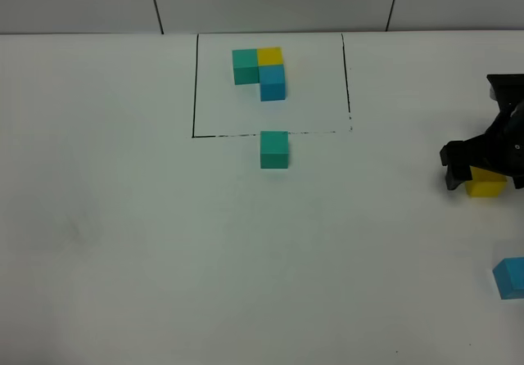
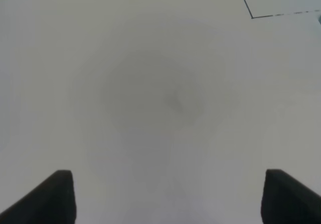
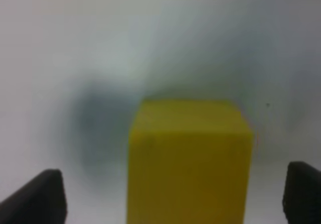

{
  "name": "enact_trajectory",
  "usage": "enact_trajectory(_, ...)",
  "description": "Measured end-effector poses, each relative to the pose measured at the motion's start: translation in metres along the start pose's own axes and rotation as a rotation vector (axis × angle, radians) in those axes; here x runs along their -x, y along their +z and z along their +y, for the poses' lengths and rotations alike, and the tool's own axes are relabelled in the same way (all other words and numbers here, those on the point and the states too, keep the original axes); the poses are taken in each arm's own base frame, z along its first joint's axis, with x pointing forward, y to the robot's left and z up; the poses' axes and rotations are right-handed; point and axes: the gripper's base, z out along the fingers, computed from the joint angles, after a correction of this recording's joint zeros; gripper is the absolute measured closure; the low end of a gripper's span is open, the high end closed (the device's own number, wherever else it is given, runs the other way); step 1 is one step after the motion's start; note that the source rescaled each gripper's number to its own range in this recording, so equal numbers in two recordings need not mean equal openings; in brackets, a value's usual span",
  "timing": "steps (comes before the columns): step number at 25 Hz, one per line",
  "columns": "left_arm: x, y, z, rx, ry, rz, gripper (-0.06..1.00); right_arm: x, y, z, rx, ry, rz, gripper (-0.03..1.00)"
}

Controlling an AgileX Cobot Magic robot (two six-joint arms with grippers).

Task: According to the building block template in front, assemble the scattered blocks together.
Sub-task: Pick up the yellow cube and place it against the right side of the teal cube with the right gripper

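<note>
The building block template (image 1: pixel 260 72), a teal-green, yellow and blue L, sits inside the thin black outline (image 1: pixel 195 87) at the far middle. The scattered teal-green cube (image 1: pixel 274 149) stands just in front of the outline. The yellow cube (image 1: pixel 486 185) sits at the right, and my right gripper (image 1: pixel 485 175) is low over it. In the right wrist view the yellow cube (image 3: pixel 189 158) lies between the open fingers of the gripper (image 3: pixel 170 199), with gaps on both sides. The sky-blue cube (image 1: pixel 511 277) lies at the right edge, nearer the front. My left gripper (image 2: pixel 168 199) is open and empty over bare table.
The white table (image 1: pixel 123 242) fills the high view, with a panelled wall (image 1: pixel 270 1) behind it. One corner of the black outline (image 2: pixel 252 17) shows in the left wrist view. The left arm is out of the high view.
</note>
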Motion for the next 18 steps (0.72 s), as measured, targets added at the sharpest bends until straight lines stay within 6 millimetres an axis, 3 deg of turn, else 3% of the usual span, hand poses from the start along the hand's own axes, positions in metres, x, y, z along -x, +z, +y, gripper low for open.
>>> enact_trajectory(6, 0.000, 0.000, 0.000, 0.000, 0.000, 0.000, 0.12, -0.001, 0.003, -0.006, -0.003, 0.012, 0.009, 0.30)
enact_trajectory(10, 0.000, 0.000, 0.000, 0.000, 0.000, 0.000, 0.12, 0.000, 0.004, -0.008, -0.006, 0.016, 0.002, 0.43)
enact_trajectory(14, 0.000, 0.000, 0.000, 0.000, 0.000, 0.000, 0.12, 0.000, 0.009, -0.009, -0.006, 0.017, 0.009, 0.72)
enact_trajectory(16, 0.000, 0.000, 0.000, 0.000, 0.000, 0.000, 0.12, -0.001, 0.012, -0.009, -0.005, 0.017, 0.018, 0.96)
enact_trajectory(18, 0.000, 0.000, 0.000, 0.000, 0.000, 0.000, 0.12, -0.001, 0.012, -0.009, -0.005, 0.014, 0.016, 0.97)
